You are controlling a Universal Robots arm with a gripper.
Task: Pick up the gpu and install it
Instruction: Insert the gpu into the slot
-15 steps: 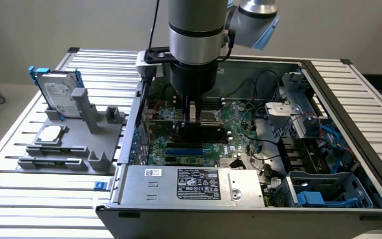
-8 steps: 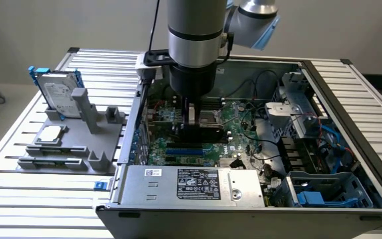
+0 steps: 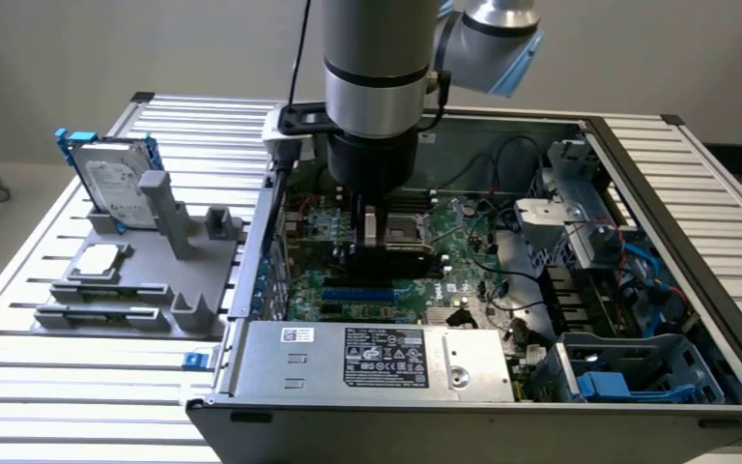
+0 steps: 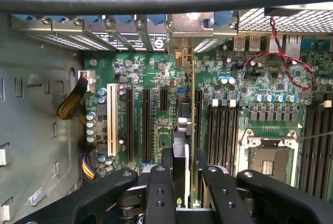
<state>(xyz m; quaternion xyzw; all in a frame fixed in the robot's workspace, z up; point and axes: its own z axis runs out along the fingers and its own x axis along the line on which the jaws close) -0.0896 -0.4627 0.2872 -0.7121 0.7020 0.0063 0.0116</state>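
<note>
The gpu (image 4: 193,109) stands on edge inside the open computer case (image 3: 680,193). It is a thin dark card running straight across the green motherboard (image 4: 156,78). Its silver bracket end (image 4: 180,57) sits at the rear slot openings. My gripper (image 4: 183,167) is shut on the card's near part, with a black finger (image 4: 166,161) on each side. In the exterior view the gripper (image 3: 374,237) is down in the case over the board's middle, and the dark card (image 3: 390,259) is below it. Whether the card's lower edge sits in a slot is hidden.
Black expansion slots (image 4: 129,125) and a white slot (image 4: 111,120) lie beside the card, and the CPU socket (image 4: 268,161) is on its other side. Red and black wires (image 4: 283,52) hang near the case's rear wall. A hard drive (image 3: 116,188) and CPU chip (image 3: 98,259) rest on a grey holder (image 3: 127,290).
</note>
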